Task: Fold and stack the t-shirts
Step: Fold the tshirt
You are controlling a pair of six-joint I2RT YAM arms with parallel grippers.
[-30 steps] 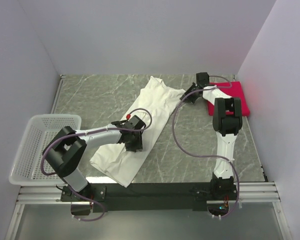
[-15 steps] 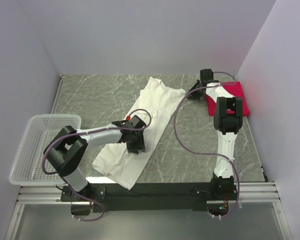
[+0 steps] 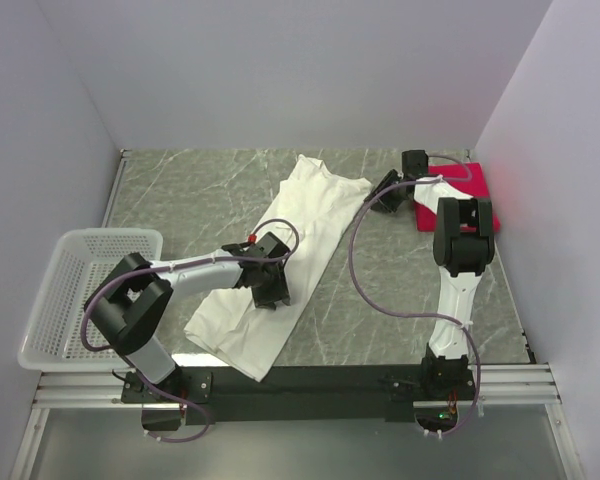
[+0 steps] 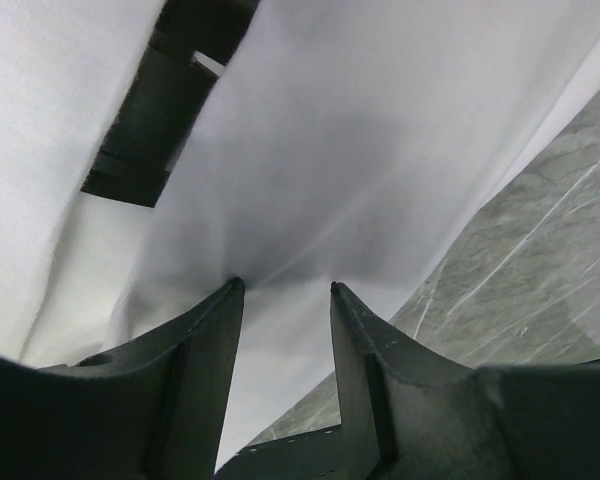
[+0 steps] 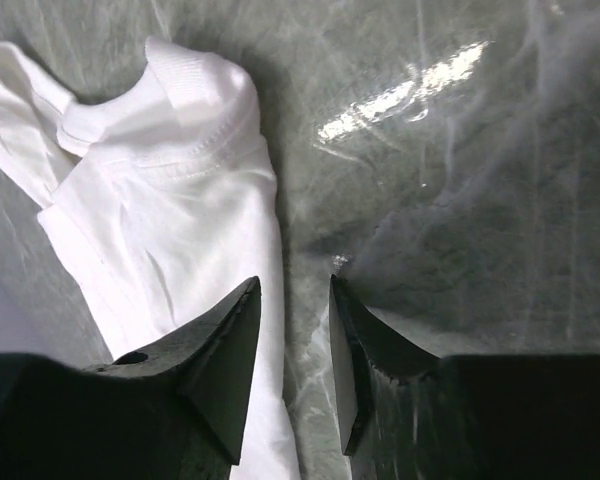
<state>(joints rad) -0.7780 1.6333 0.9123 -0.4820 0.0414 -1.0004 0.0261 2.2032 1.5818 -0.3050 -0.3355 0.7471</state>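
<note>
The white t-shirt lies flat and diagonal across the middle of the table, collar towards the far side. My left gripper rests on its lower half. In the left wrist view the jaws stand apart with the tips pressed into white cloth. My right gripper is open and empty, just right of the shirt's upper edge. In the right wrist view it hovers over bare table beside the shirt's collar end. The red folded t-shirt lies at the far right, partly hidden by the right arm.
A white mesh basket stands at the table's left front. Walls close in the table on the left, back and right. The grey marble tabletop shows around the shirt. Purple cables loop over both arms.
My left gripper has slid a little towards the near side on the white shirt, and the cloth's lower end shifted with it. My right wrist has drawn slightly right, away from the shirt.
</note>
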